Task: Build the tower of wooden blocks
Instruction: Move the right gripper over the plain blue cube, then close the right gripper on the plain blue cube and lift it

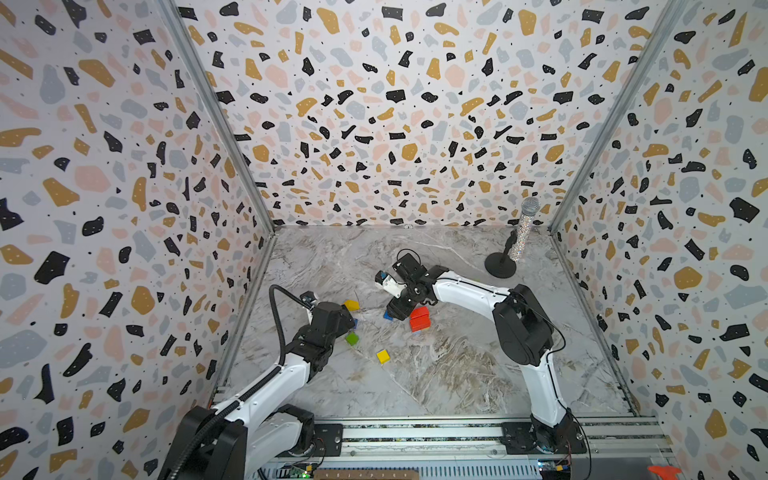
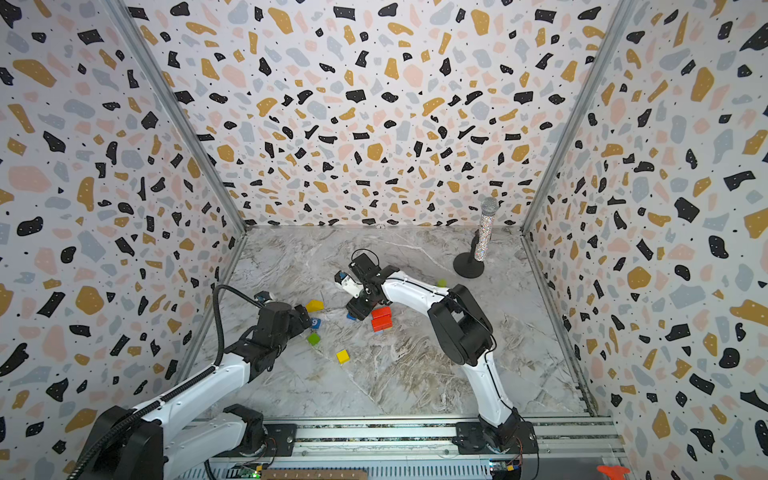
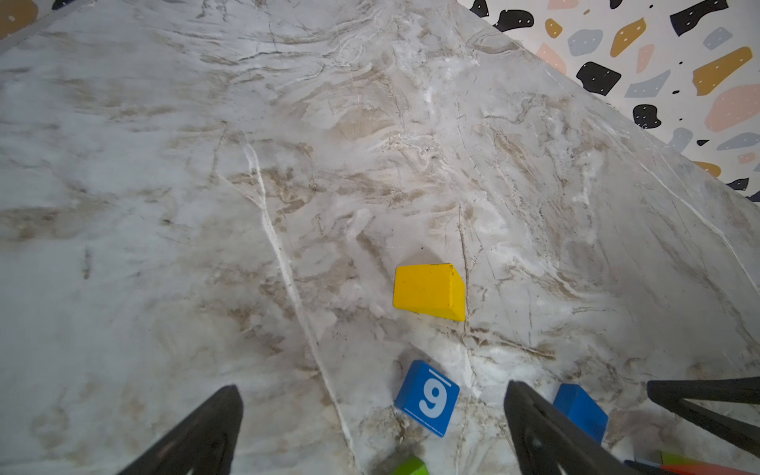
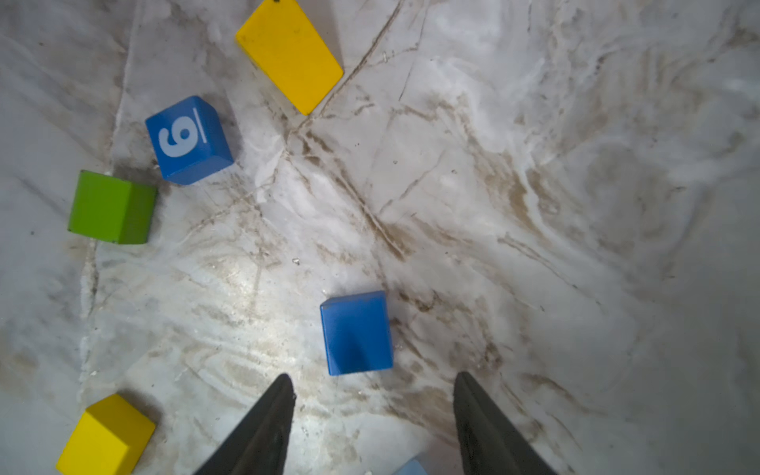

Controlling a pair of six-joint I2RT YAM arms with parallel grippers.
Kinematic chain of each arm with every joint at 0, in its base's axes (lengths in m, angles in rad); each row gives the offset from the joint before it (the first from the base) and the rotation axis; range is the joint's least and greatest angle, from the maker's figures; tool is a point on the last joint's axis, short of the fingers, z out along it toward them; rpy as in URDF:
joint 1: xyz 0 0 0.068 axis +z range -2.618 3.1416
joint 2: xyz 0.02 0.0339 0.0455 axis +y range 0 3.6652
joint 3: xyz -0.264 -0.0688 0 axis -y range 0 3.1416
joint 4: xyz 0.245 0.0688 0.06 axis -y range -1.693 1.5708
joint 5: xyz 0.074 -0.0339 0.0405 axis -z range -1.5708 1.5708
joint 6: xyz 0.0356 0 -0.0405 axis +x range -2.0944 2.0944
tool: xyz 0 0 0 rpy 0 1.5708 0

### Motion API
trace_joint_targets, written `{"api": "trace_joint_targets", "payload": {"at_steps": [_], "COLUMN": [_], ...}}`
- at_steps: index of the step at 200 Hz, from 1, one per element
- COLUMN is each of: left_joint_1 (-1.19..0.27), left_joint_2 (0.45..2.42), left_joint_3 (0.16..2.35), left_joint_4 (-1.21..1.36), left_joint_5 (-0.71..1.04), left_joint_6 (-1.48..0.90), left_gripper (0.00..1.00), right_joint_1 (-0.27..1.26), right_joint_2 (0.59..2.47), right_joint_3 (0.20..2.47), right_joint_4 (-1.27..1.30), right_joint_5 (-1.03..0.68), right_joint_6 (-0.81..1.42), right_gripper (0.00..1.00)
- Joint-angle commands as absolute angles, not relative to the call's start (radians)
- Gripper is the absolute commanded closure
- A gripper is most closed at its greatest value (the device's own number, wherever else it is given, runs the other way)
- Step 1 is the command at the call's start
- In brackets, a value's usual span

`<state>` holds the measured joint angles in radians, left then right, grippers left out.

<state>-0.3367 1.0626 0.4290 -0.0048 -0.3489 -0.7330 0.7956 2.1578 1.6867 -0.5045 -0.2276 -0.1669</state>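
A low stack of red bricks [image 1: 419,318] [image 2: 381,319] stands mid-table. Just left of it my right gripper [image 1: 395,312] [image 4: 373,376] hangs open over a plain blue cube [image 4: 355,333] [image 1: 387,316], which lies just beyond its fingertips. A light blue block's corner [image 4: 411,469] shows low between the fingers. My left gripper [image 2: 305,322] [image 3: 372,388] is wide open and empty above the blue "9" cube [image 3: 427,397] [image 2: 315,323]. Loose nearby are a yellow brick [image 3: 427,292] [image 1: 351,305], a green cube [image 1: 352,338] [image 4: 111,207] and a yellow cube [image 1: 382,356] [image 4: 105,436].
A glittery silver microphone [image 1: 524,230] on a black round stand [image 1: 500,266] is at the back right. A small green piece [image 2: 441,282] peeks out behind my right arm. Patterned walls close three sides, and a metal rail [image 1: 415,432] runs along the front.
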Motion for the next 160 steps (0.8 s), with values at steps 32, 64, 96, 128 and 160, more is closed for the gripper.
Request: {"api": "trace_joint_targets", "payload": {"at_steps": [32,64,96,128,160], "left_joint_1": [-0.327,-0.327,-0.326,-0.327,-0.326], "left_joint_2": [1.058,1.06,1.06,1.062,1.064], "left_joint_3": [0.405,0.407,0.412,0.41,0.407], "left_joint_4": [0.038,0.037,0.037,0.038,0.044], "left_joint_5": [-0.343,-0.344,-0.337,-0.336,-0.336], "left_joint_6": [-0.72,-0.718,-0.717,-0.718,-0.719], "left_gripper": [0.0,0.0,0.0,0.0,0.0], "right_joint_1": [0.807,0.807,0.808,0.809,0.813], "right_joint_2": [2.19,2.225,2.241,2.257,2.263], "right_joint_3": [1.749,1.785,1.8,1.819,1.822], "right_joint_4": [-0.544,-0.571,-0.575,-0.591,-0.593], "right_joint_5": [-0.233,-0.229,-0.234,-0.228,-0.227], "right_joint_6": [-0.184,-0.18,-0.177,-0.181,-0.182], "right_gripper": [0.4,0.44,0.46,0.48,0.5]}}
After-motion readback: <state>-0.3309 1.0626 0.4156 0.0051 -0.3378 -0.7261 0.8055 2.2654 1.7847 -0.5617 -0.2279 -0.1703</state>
